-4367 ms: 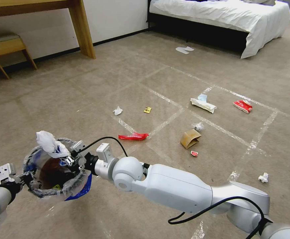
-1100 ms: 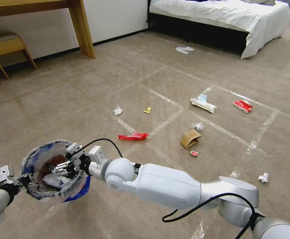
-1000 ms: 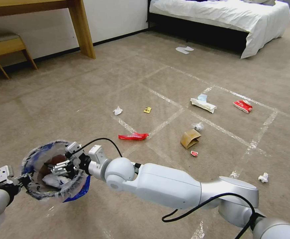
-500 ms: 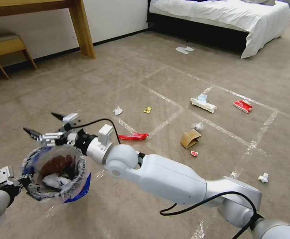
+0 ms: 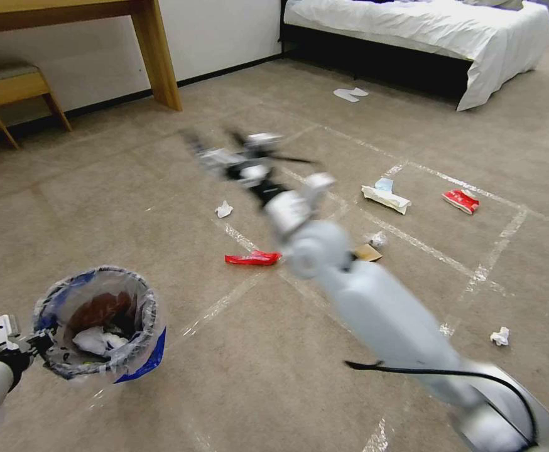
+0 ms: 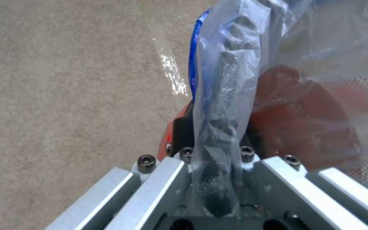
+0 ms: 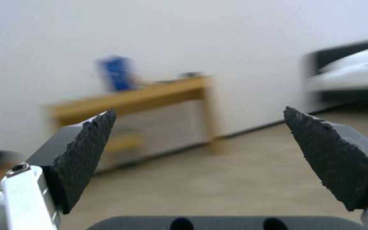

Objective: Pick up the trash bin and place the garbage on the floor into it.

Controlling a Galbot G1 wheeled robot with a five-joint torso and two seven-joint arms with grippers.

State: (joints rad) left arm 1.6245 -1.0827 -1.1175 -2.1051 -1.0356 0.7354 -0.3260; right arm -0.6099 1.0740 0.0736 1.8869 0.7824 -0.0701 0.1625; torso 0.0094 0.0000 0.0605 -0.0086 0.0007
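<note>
Swung up and away from the bin since half a second ago, the right arm now stretches toward 12 o'clock over the carpet (image 5: 130, 188), its right gripper (image 5: 243, 154) blurred, fingers spread wide with nothing between them. At 8 o'clock the trash bin (image 5: 95, 323) hangs clear of the floor, a crumpled tissue (image 5: 98, 340) inside, its bag-covered rim pinched by the left gripper (image 6: 216, 179). Loose garbage lies near the middle: white packet (image 5: 385, 197), red-white packet (image 5: 460, 201), red wrapper strip (image 5: 252, 258), another white tissue (image 5: 499, 336) at 4 o'clock.
</note>
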